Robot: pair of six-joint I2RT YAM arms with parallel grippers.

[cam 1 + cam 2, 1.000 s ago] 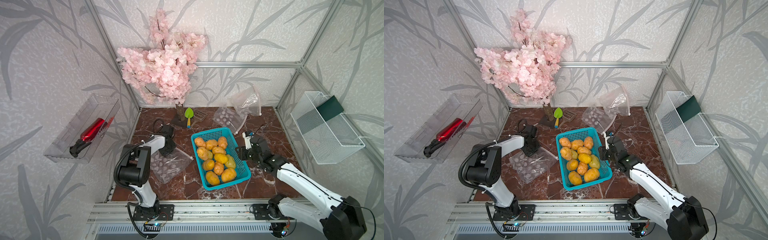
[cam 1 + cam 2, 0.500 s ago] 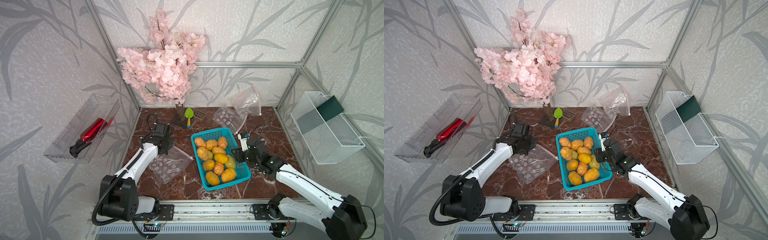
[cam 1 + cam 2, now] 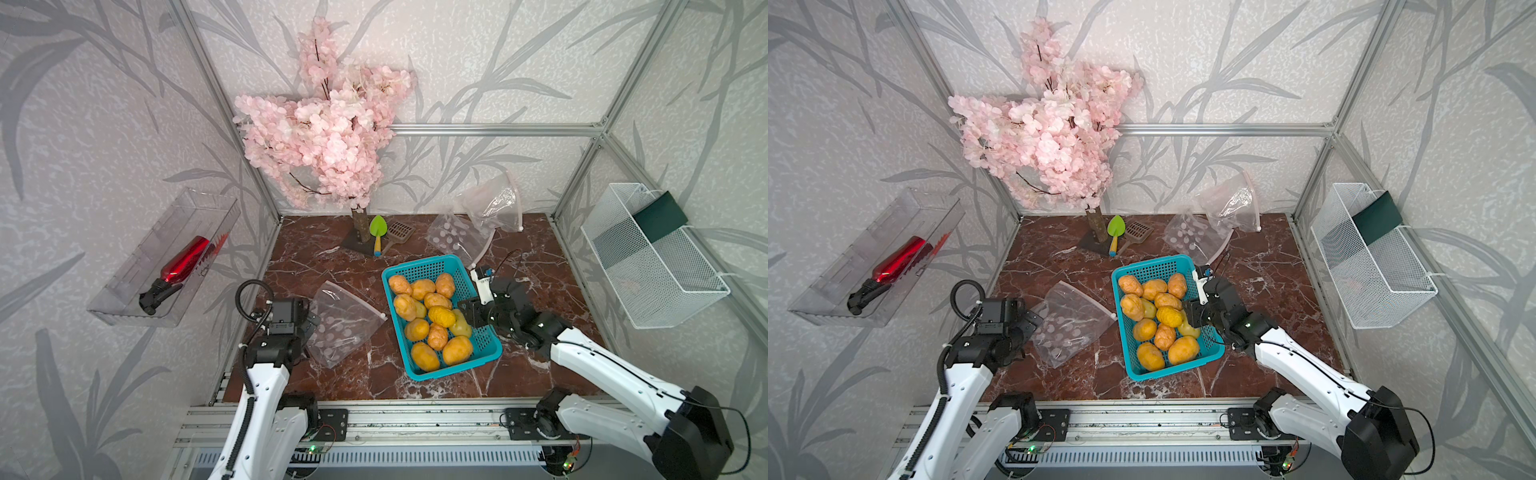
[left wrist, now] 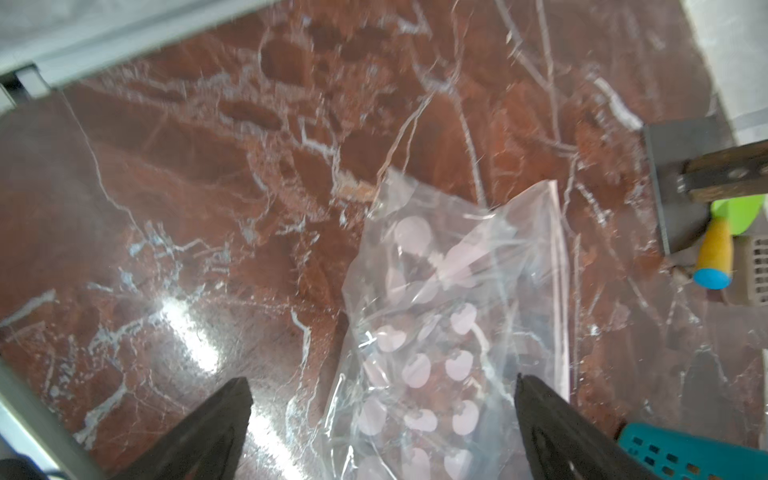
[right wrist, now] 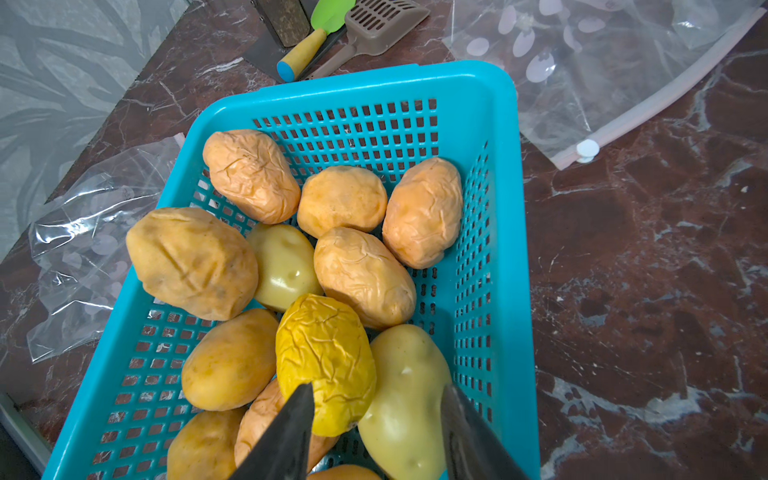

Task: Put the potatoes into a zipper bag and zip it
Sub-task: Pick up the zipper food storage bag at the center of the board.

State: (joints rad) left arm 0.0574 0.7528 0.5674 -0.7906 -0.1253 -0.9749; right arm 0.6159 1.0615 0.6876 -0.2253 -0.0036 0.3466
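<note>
Several yellow-orange potatoes (image 3: 432, 316) (image 3: 1158, 320) (image 5: 332, 249), two of them paler green, lie in a blue basket (image 3: 419, 266) (image 5: 490, 208). A clear zipper bag (image 3: 345, 328) (image 3: 1067, 324) (image 4: 449, 332) with pale dots lies flat on the table left of the basket. My left gripper (image 3: 311, 326) (image 4: 382, 386) stands wide open at the bag's left edge, the bag under its fingers. My right gripper (image 3: 467, 318) (image 5: 377, 387) hangs open just above a wrinkled yellow potato (image 5: 324, 357) and a pale green one (image 5: 407, 395) at the basket's right side.
Two more clear bags (image 3: 457, 239) (image 3: 494, 203) lie at the back right. A pink blossom tree (image 3: 324, 137), a green trowel (image 3: 377, 232) and a brown scoop (image 3: 399, 230) stand at the back. A wire basket (image 3: 648, 257) and a clear tray (image 3: 166, 257) hang on the side walls.
My left gripper has opened wide and drawn back from the bag's far side to its left edge. My right gripper has moved left over the basket and opened a little.
</note>
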